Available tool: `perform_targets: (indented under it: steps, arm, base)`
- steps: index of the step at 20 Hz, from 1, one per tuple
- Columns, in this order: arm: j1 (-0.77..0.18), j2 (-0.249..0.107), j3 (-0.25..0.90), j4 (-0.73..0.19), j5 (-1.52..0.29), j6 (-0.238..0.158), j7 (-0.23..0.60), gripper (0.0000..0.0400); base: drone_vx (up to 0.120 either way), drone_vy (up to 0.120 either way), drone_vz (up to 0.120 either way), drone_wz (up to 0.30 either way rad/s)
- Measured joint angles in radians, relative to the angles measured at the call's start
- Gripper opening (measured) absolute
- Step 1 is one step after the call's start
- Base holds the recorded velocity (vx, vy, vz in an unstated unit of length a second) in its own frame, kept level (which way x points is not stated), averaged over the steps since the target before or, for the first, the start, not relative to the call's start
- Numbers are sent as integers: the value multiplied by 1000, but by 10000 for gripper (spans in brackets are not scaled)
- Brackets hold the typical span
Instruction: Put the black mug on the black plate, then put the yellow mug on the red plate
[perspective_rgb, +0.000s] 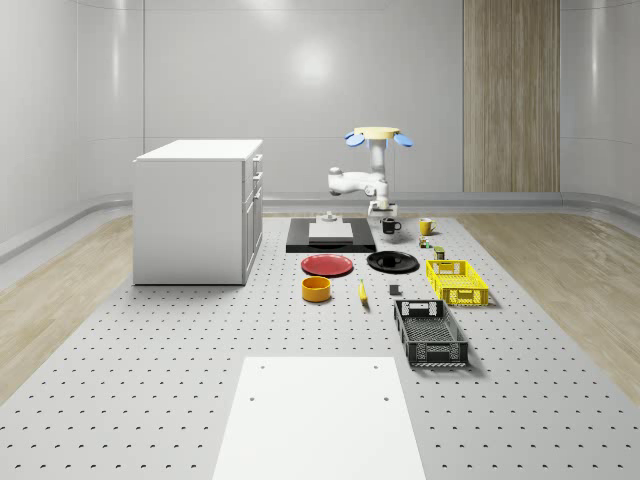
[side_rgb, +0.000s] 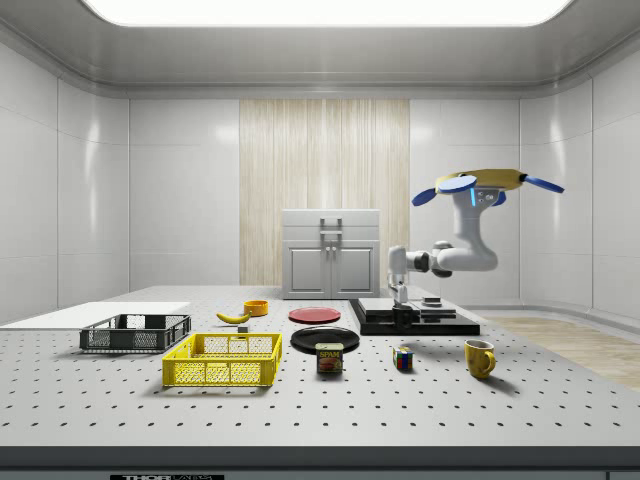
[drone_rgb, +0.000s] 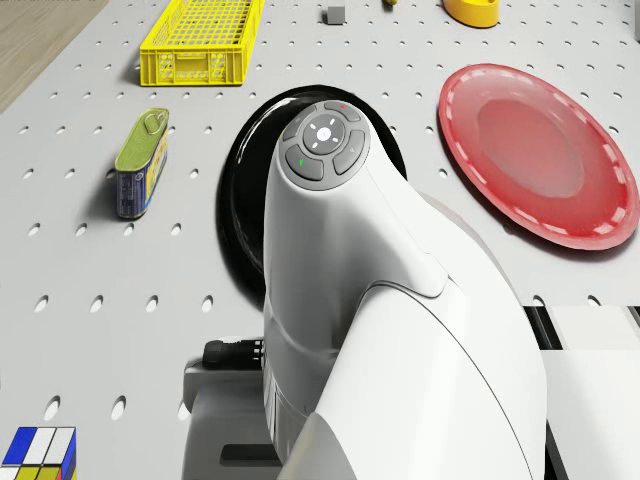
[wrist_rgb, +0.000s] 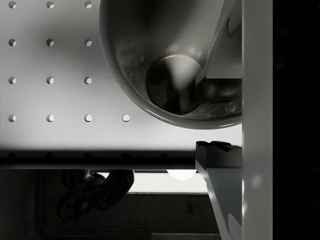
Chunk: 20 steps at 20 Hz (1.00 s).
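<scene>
The black mug (perspective_rgb: 390, 227) stands on the table beside the black platform (perspective_rgb: 330, 236); in the wrist view I look down into the black mug (wrist_rgb: 170, 65). My gripper (wrist_rgb: 210, 112) is open astride its rim, with one finger (wrist_rgb: 220, 50) inside and the other outside. The gripper (perspective_rgb: 385, 212) hangs right over the mug, and the drone (perspective_rgb: 378, 135) hovers above it. The yellow mug (perspective_rgb: 426, 226) stands a little to the whole-scene view's right. The black plate (perspective_rgb: 392, 262) and the red plate (perspective_rgb: 327, 265) lie nearer the front.
A white cabinet (perspective_rgb: 200, 210) stands at the whole-scene view's left. An orange bowl (perspective_rgb: 316, 289), a banana (perspective_rgb: 362, 292), a yellow crate (perspective_rgb: 457, 281) and a black crate (perspective_rgb: 430, 332) lie in front. A tin can (side_rgb: 329, 358) and a colour cube (side_rgb: 403, 359) sit near the plates.
</scene>
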Motion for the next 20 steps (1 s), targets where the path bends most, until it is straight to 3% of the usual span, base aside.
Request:
perform_targets:
  steps: [16, 20]
  arm:
    - [-2, -39, 3, 0, 15, 36, 2, 110]
    - [-2, -46, 4, 0, 18, 43, 2, 110]
  base:
    - [120, 0, 2, 0]
    - [120, -110, 0, 0]
